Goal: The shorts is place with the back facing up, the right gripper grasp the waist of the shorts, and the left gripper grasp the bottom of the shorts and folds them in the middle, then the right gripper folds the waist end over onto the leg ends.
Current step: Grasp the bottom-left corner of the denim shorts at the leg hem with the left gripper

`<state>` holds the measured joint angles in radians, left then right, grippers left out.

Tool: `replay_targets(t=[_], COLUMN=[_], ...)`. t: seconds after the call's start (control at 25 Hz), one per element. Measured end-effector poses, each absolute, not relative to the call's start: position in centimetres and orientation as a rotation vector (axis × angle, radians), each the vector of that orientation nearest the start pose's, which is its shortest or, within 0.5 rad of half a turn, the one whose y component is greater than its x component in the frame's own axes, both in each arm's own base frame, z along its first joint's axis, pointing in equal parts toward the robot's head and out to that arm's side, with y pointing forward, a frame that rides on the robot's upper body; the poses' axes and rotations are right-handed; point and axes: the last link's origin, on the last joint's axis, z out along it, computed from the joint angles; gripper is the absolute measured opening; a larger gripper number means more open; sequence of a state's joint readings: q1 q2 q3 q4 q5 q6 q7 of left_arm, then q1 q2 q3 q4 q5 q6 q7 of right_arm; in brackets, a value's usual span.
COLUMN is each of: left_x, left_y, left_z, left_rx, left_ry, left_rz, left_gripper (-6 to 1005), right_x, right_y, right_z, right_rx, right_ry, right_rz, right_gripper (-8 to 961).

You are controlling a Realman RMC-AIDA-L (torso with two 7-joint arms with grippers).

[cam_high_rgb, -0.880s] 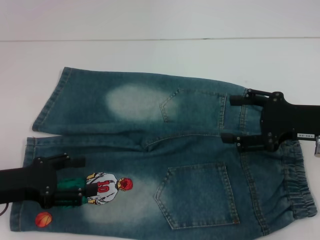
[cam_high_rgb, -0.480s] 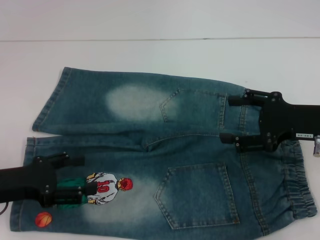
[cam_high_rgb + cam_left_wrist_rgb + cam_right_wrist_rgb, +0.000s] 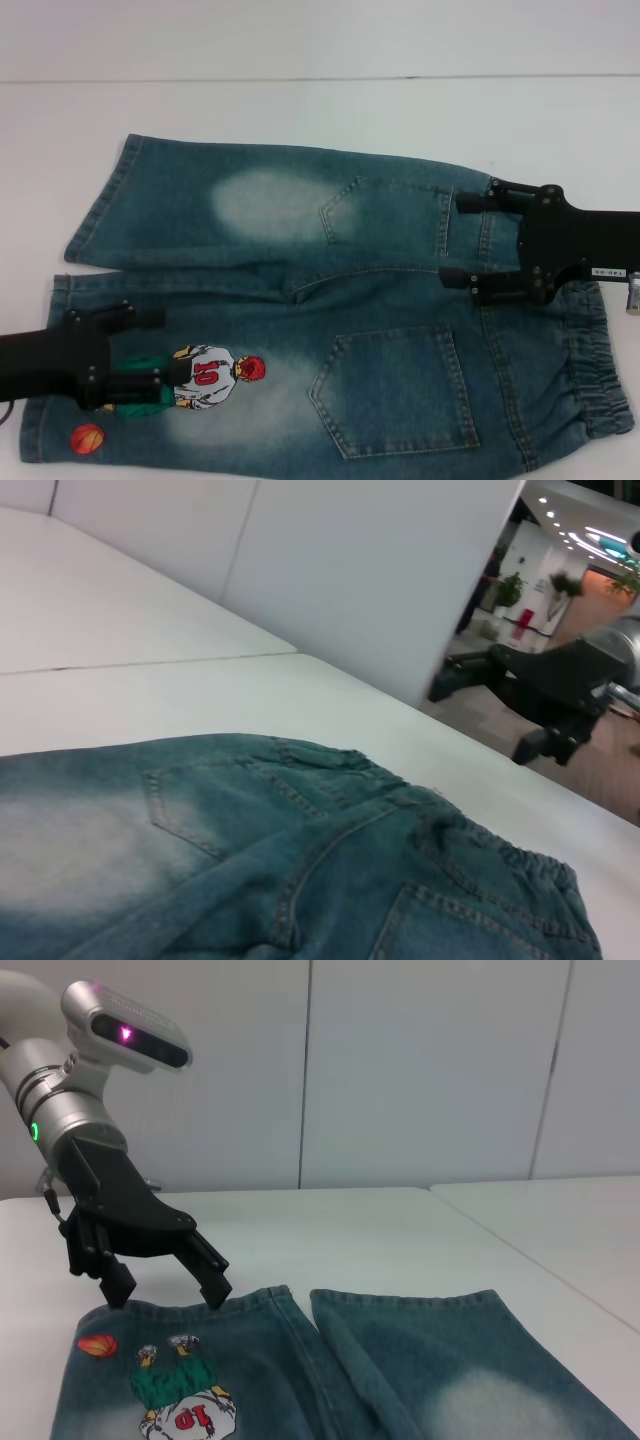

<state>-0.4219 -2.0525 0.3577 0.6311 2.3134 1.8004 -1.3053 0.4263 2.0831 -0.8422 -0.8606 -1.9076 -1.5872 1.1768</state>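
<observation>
Across the white surface (image 3: 300, 105) the shorts (image 3: 330, 310) lie flat, back pockets up, the waist (image 3: 600, 360) toward the robot's right and the leg ends (image 3: 75, 245) toward its left. Over the waist end hangs the right pincer (image 3: 460, 238), fingers spread, nothing between them. The left pincer (image 3: 155, 348) is likewise released, poised above the near leg beside the printed player (image 3: 210, 375) and orange ball (image 3: 87, 438).

The left claw (image 3: 165, 1290) is black and two-fingered, mounted on a silver-white cylindrical wrist marked by a green light. The right claw (image 3: 470, 243) is black, screw-studded, with a small white printed label.
</observation>
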Motion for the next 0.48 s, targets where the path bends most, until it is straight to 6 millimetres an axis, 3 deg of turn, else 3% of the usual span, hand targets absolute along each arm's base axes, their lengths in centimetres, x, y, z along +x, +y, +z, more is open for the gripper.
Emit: replay_targets(t=[0.32,0.4,0.48], left_x=[-32.1,-32.3,-32.6], left_y=[25.5,24.8,24.7], left_z=[5.5,7.9,8.6], left_rx=[-2.679,-2.616,-2.582], left_ry=[-1.030,-1.187,-1.287], left_rz=[-0.638,-0.523,-0.439], left_gripper=[906,904,902], right_x=[25.9,26.0,26.2], right_y=[31.9,31.9,31.9], right_z=[1.9,2.0,2.1], right_rx=[-2.736,-2.732,-2.726], right_ry=[0.162,0.166,0.170], right_rz=[0.582,0.579,0.575], right_gripper=[905,906,906])
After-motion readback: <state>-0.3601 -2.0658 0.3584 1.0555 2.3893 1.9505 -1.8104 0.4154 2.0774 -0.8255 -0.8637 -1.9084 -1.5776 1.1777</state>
